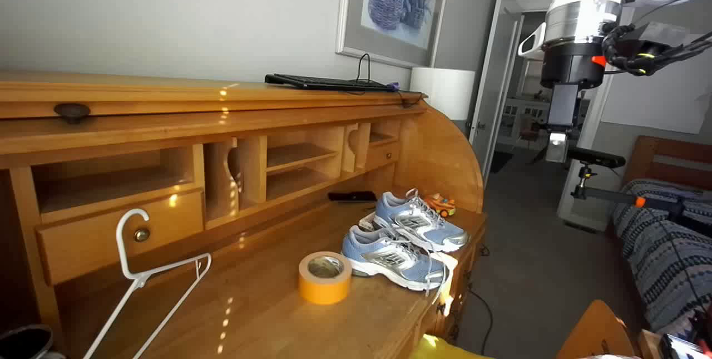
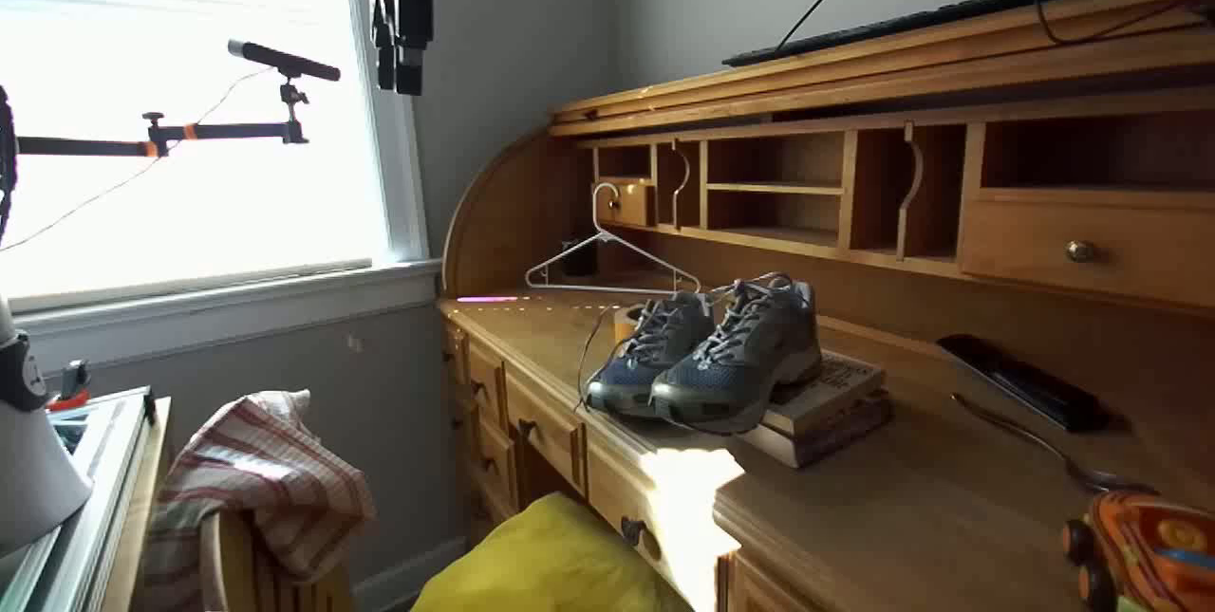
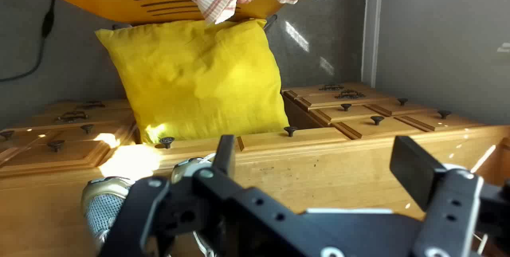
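Wooden desk (image 1: 267,320) — sneakers (image 1: 397,259) | tape roll (image 1: 325,290) | book stack (image 2: 835,410) | toy car (image 2: 1153,546)

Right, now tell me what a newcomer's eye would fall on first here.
It would most likely fall on the bright yellow pillow in front of the slatted chair back, large in the wrist view. Next might come the blue-and-silver running shoes on the wooden desk, beside the roll of orange tape. The black gripper hangs open and empty, high in both exterior views.
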You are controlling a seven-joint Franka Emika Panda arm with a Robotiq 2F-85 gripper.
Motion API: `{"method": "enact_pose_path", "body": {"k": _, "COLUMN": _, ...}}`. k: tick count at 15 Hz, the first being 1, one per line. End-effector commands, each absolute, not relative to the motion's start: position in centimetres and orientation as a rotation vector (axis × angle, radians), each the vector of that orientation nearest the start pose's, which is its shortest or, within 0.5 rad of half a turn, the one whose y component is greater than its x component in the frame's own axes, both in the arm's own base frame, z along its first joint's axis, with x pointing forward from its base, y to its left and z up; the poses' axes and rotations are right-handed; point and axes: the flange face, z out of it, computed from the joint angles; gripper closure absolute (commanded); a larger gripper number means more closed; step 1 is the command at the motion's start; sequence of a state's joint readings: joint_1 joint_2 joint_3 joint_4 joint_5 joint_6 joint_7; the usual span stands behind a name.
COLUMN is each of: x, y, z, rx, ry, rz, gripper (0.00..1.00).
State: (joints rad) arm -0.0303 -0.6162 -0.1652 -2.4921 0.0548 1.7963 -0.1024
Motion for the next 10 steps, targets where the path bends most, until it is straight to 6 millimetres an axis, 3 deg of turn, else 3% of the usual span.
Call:
{"method": "enact_pose_path", "body": {"k": 1, "x": 35.0, "y": -6.9, "z": 48.6, "rx": -2.980, "ry": 0.110, "rz": 0.100, "gripper": 0.00}}
{"method": "enact_pose_path", "body": {"k": 6, "x": 35.0, "y": -6.9, "z": 48.6, "rx": -2.980, "ry": 0.110, "rz": 0.100, "gripper": 0.00}}
{"method": "enact_pose_path", "body": {"k": 10, "x": 36.1, "y": -10.9, "z": 49.0, "rx": -3.028, "ry": 0.326, "rz": 0.006, "gripper": 0.00}}
